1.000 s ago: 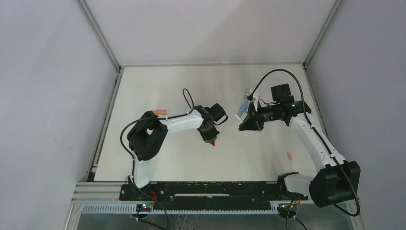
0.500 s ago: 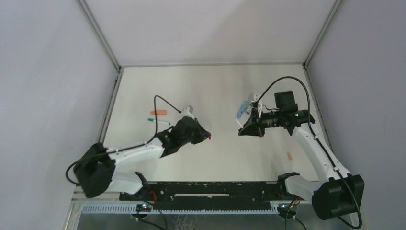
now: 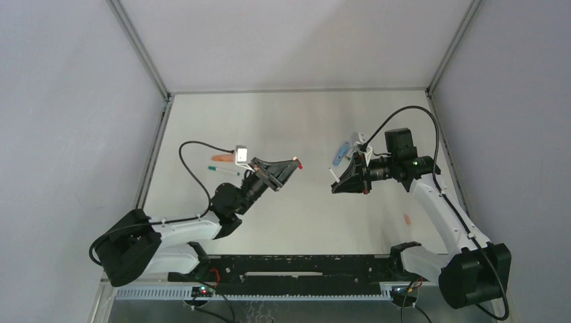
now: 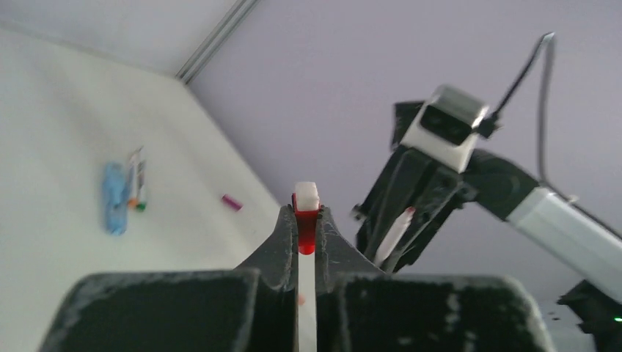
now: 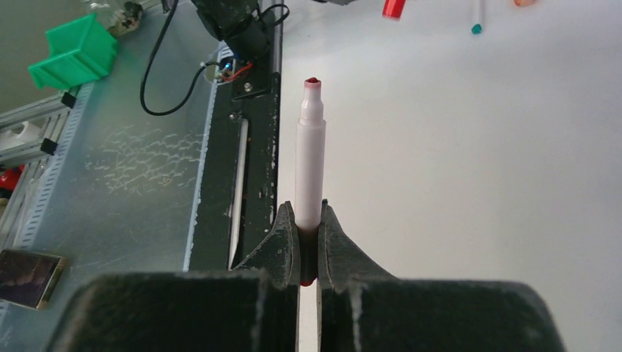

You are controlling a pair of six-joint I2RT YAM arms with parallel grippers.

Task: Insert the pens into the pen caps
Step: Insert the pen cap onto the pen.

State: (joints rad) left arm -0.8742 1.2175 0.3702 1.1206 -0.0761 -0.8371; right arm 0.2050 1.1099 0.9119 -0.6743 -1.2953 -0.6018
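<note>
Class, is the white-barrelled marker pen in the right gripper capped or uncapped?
Uncapped: the white-barrelled marker pen, clamped in the right gripper, ends in a bare red tip.

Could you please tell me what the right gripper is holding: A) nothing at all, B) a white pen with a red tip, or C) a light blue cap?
B: in the right wrist view the right gripper is shut on a white pen with a red tip.
</note>
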